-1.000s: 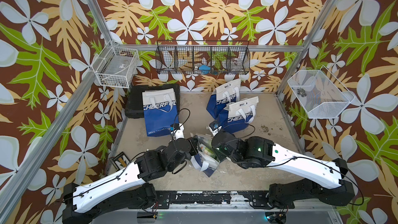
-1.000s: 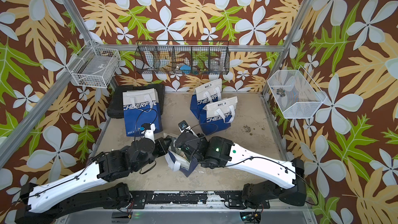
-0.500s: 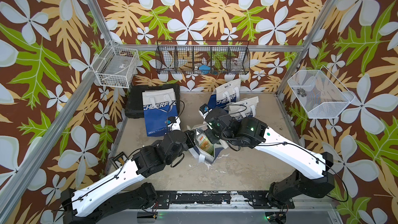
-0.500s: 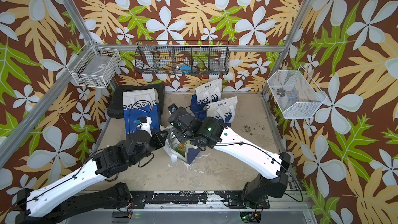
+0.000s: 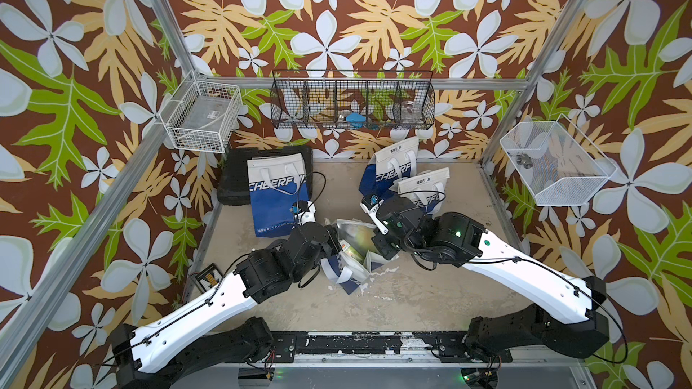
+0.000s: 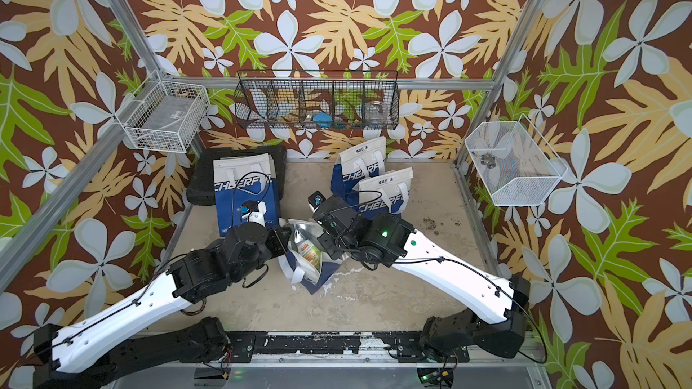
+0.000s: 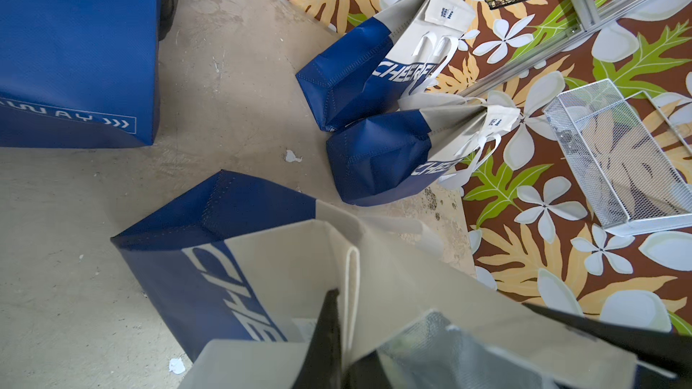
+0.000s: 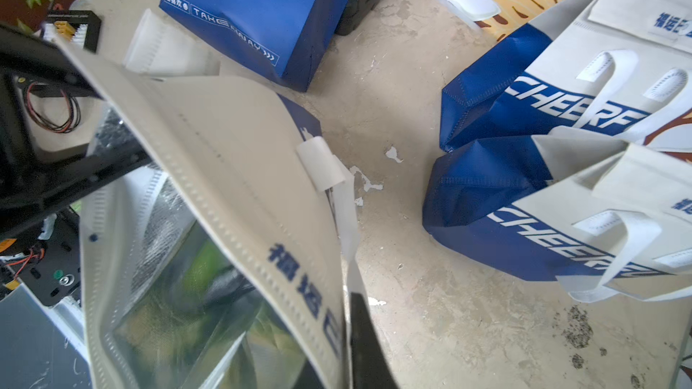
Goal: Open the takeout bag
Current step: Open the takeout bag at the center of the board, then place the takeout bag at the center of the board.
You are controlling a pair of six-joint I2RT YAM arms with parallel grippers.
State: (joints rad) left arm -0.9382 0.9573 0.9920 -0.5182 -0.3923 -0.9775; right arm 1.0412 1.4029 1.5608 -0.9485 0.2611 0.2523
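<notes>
Midway across the desk (image 5: 412,293), between the 2 arms, the takeout bag (image 5: 355,230) stands with its mouth gaping. Its silver lining and a green-labelled packet (image 6: 309,252) inside show in both top views. On one side the left pincer (image 5: 334,244) is clamped on the bag's rim; in the left wrist view 1 dark finger (image 7: 326,334) lies against the pale fabric, while the cloth hides its partner. On the opposite rim the right pincer (image 6: 326,246) is likewise closed tight on the bag. In the right wrist view 1 finger (image 8: 362,334) presses the printed panel from outside, the other one covered. Behind, 3 more blue-and-white bags (image 5: 277,196) sit well apart from it, the largest leaning on a black case (image 5: 239,170).
</notes>
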